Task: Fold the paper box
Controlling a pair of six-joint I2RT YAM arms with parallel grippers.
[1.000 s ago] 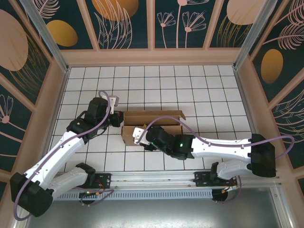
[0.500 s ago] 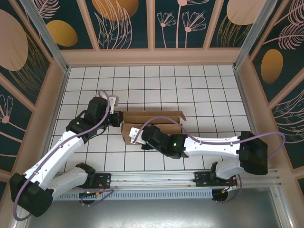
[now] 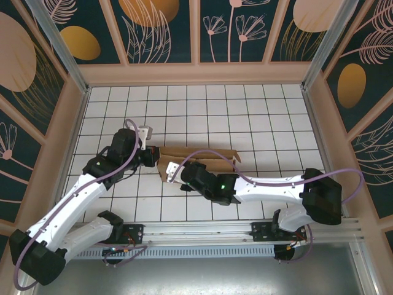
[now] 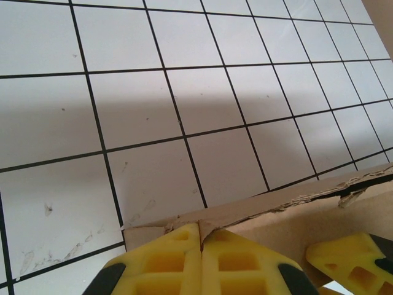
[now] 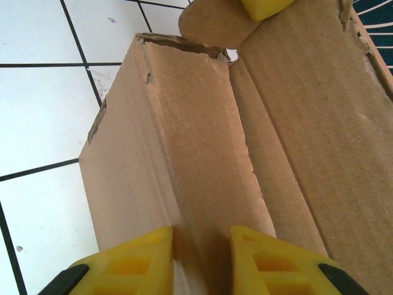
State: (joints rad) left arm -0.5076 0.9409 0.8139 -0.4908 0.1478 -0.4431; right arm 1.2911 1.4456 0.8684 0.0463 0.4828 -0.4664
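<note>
Brown corrugated cardboard paper box [image 3: 202, 153] lies just 9 o'clock of centre on the white tiled worktop [image 3: 245, 110]. The closed left tool [image 4: 201, 236] braces its 9 o'clock end. The right tool [image 5: 201, 239] pinches its 6 o'clock wall. Best to fold slowly along the crease, without tearing.

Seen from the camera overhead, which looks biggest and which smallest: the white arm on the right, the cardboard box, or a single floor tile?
1. right arm
2. paper box
3. floor tile
The arm sits higher, nearer the camera, which enlarges it somewhat, but the differences are plain enough to rank.
</note>
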